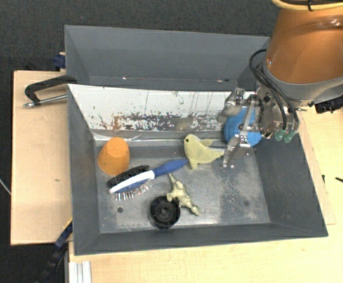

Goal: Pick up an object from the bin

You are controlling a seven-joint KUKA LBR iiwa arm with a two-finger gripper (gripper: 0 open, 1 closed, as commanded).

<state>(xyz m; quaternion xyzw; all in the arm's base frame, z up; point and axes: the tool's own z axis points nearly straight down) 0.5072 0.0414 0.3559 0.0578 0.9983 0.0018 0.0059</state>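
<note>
In the bin (159, 58) at right rear, fingers (230, 153) clamped on a blue rounded thing (237, 127), yellow toy (198, 151) beside

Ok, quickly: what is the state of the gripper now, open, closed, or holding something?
The gripper: cannot be told. A blue rounded thing sits right at it, but a grip on it is not clear.
</note>
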